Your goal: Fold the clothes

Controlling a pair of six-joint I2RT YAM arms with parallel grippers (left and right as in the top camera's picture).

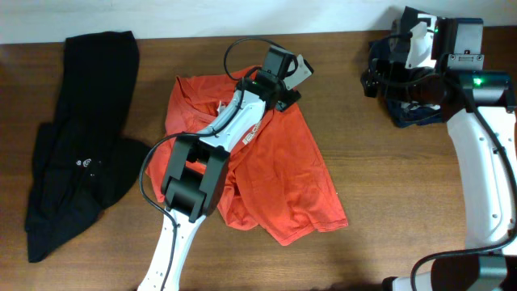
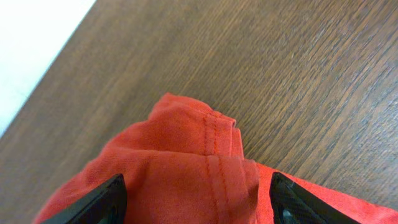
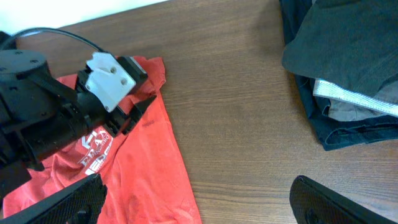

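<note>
The red-orange T-shirt (image 1: 283, 170) lies crumpled in the middle of the table, its white lettering partly showing under my left arm. My left gripper (image 1: 284, 99) is at the shirt's far right corner. In the left wrist view its jaws (image 2: 198, 186) are open wide, with a bunched, stitched hem of the shirt (image 2: 180, 143) between them. My right gripper (image 1: 378, 79) is open and empty, held above bare wood at the back right. Its wrist view (image 3: 199, 190) shows the shirt's right edge (image 3: 143, 162) and the left gripper (image 3: 134, 102).
A long black garment (image 1: 81, 153) lies at the left side. A dark and grey folded stack (image 1: 412, 109) sits at the back right, also in the right wrist view (image 3: 348, 74). The table's far edge meets a white wall (image 2: 31, 43).
</note>
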